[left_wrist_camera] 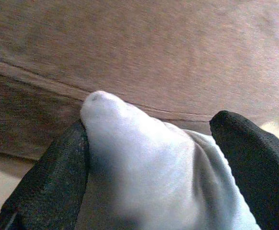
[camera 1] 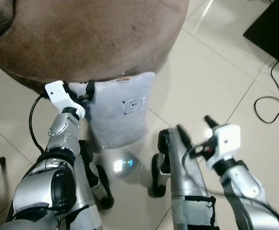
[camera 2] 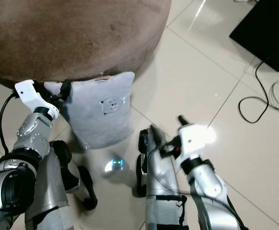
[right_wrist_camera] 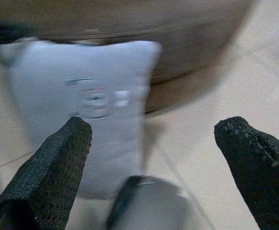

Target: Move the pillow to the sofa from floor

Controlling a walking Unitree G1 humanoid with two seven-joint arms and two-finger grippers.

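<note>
Grey pillow [camera 1: 119, 111] upright on pale tiled floor [camera 1: 202, 81], leaning against front of brown sofa [camera 1: 91, 38]. Small face motif printed on its front, near upper edge. Left gripper [camera 1: 84, 91] at pillow's upper corner, on the side nearest that arm, hard against sofa's base.

From left wrist view: black fingers [left_wrist_camera: 53, 177] open wide on either side of a bunched fold of grey fabric, corner poking up between them, brown upholstery and a seam line directly behind. Fingers themselves mostly hidden in head views by white wrist housing.

Right gripper [camera 1: 194, 129] held low and well apart from pillow, out to its far side and nearer the robot, above bare tile. From right wrist view: two fingers [right_wrist_camera: 58, 167] spread wide with nothing between, pillow ahead and blurred, sofa's curved base beyond it.

Head views alone add: silver legs and dark feet below pillow, black cable [camera 1: 269, 103] looping across tiles, dark flat object [camera 1: 273, 28] beyond right gripper.
</note>
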